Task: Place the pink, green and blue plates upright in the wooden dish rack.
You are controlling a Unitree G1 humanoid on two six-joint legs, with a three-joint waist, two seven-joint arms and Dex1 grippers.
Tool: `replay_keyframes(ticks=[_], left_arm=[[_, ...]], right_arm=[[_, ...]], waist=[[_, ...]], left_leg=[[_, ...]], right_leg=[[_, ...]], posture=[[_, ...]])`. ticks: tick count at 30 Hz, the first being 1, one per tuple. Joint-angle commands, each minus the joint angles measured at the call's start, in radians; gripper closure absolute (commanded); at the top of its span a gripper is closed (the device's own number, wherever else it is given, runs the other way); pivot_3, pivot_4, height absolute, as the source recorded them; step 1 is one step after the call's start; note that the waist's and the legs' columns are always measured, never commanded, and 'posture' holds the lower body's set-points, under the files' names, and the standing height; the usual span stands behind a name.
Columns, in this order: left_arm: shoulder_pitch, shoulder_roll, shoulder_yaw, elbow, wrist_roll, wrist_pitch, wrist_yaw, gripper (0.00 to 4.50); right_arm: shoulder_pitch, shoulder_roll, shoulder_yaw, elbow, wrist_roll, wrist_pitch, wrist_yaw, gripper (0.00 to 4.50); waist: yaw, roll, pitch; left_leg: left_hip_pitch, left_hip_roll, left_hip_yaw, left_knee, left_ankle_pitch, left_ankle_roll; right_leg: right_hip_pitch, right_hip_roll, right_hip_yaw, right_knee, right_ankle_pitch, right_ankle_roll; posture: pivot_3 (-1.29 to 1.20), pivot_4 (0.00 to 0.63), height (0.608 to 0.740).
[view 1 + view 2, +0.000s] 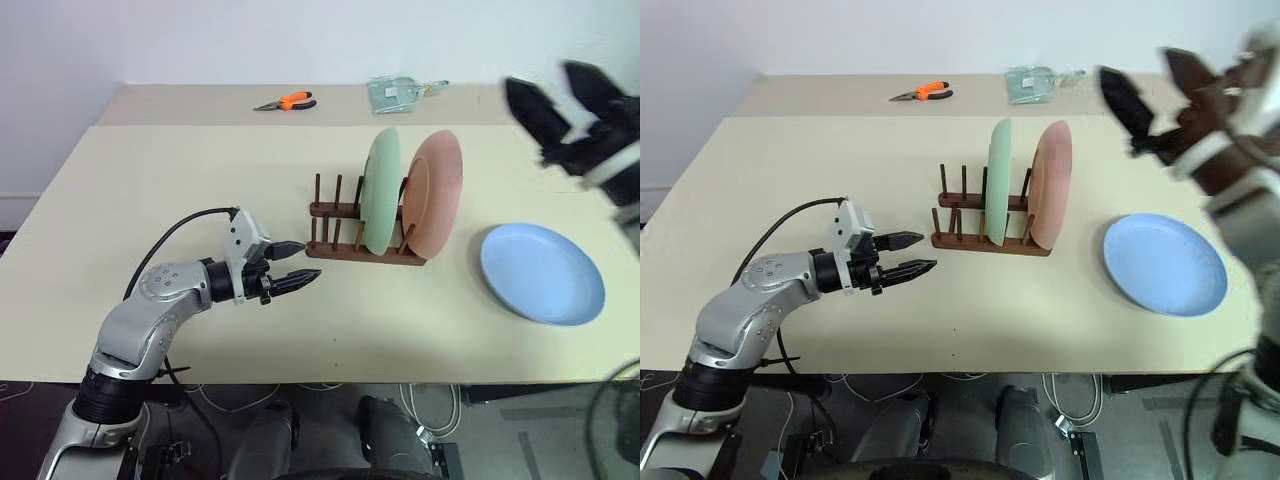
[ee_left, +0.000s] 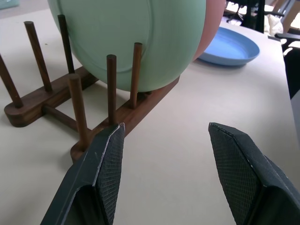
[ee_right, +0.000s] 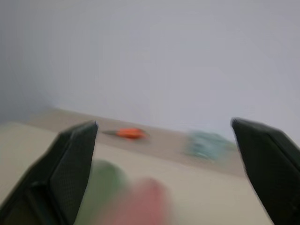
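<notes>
The blue plate [image 1: 542, 273], flat near the worktop's [image 1: 150, 200] right edge, could be pushed off if nudged by the open, empty right tool [image 1: 555, 100]; the left tool [image 1: 295, 265] is open too.

Orange-handled pliers [image 1: 287, 101], clear dustpan [image 1: 394, 92] on far table [image 1: 200, 105].

Green plate [image 1: 382, 190] and pink plate [image 1: 434, 192] upright in wooden dish rack [image 1: 345, 240]. Blue plate [image 1: 542, 273] flat on table [image 1: 150, 200]. Left gripper [image 1: 296, 264] open beside rack. Right gripper [image 1: 560, 100] raised, open.
</notes>
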Motion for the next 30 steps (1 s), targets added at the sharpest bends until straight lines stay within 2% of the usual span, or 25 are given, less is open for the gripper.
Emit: replay_keyframes(ticks=[1,3,6,11,14,21,26,30], left_arm=[[-0.019,-0.005,-0.014,-0.009,-0.006,-0.014,-0.020,1.56],[-0.024,-0.006,-0.022,-0.003,-0.003,-0.016,-0.028,1.56],[-0.033,-0.005,-0.039,0.003,0.001,-0.017,-0.044,1.56],[-0.040,-0.013,-0.068,-0.016,-0.007,-0.011,-0.064,1.56],[-0.039,-0.022,-0.076,-0.035,-0.014,-0.004,-0.059,1.56],[-0.027,-0.024,-0.077,-0.051,-0.009,-0.001,-0.052,1.56],[-0.032,-0.032,-0.057,-0.031,-0.006,-0.011,-0.033,1.56],[-0.035,-0.030,-0.001,0.016,0.009,-0.039,0.004,1.56]], right_arm=[[0.205,-0.022,-0.038,-0.051,-0.125,-0.023,0.149,0.02],[0.311,-0.002,-0.017,-0.092,-0.170,-0.024,0.177,0.02],[0.422,0.022,0.080,-0.129,-0.284,-0.041,0.188,0.02],[0.482,0.050,0.269,-0.074,-0.511,-0.065,0.143,0.02],[0.466,0.077,0.339,-0.001,-0.618,-0.073,0.110,0.91],[0.415,0.108,0.341,0.040,-0.716,-0.092,0.119,4.45],[0.329,0.114,0.303,-0.011,-0.744,-0.121,0.124,4.45],[0.119,0.179,0.168,-0.091,-0.594,-0.124,0.120,4.45]], waist=[[-0.002,0.002,0.000],[-0.009,0.006,0.001],[-0.017,0.007,0.000],[-0.014,0.006,0.000],[-0.006,0.006,0.001],[-0.003,0.004,0.000],[-0.005,0.004,0.000],[-0.014,0.007,0.002]], left_leg=[[0.000,0.000,0.001,0.000,0.000,0.000],[0.000,0.000,0.002,0.000,0.000,0.000],[0.001,0.001,0.004,0.000,0.000,0.000],[0.001,0.001,0.004,0.001,0.000,0.000],[0.000,0.000,0.004,0.001,0.000,0.000],[0.000,0.000,0.004,0.001,0.000,0.000],[0.001,0.000,0.003,0.001,0.000,0.000],[0.001,0.000,0.003,0.001,0.000,0.000]], right_leg=[[0.000,0.000,0.001,0.000,0.000,0.000],[-0.001,0.000,0.001,0.001,0.000,0.000],[-0.001,0.000,0.003,0.001,-0.002,0.003],[-0.001,-0.001,0.002,0.001,-0.002,0.003],[-0.001,-0.001,0.003,0.000,-0.002,0.003],[0.000,-0.001,0.002,0.000,-0.002,0.003],[0.000,-0.001,0.002,0.001,-0.002,0.003],[-0.001,0.000,0.002,0.001,-0.002,0.003]], posture=[[0.00,0.150,0.740],[0.00,0.150,0.740],[0.00,0.150,0.740],[0.00,0.150,0.740],[0.00,0.150,0.740],[0.00,0.150,0.740],[0.00,0.150,0.740],[0.00,0.150,0.740]])
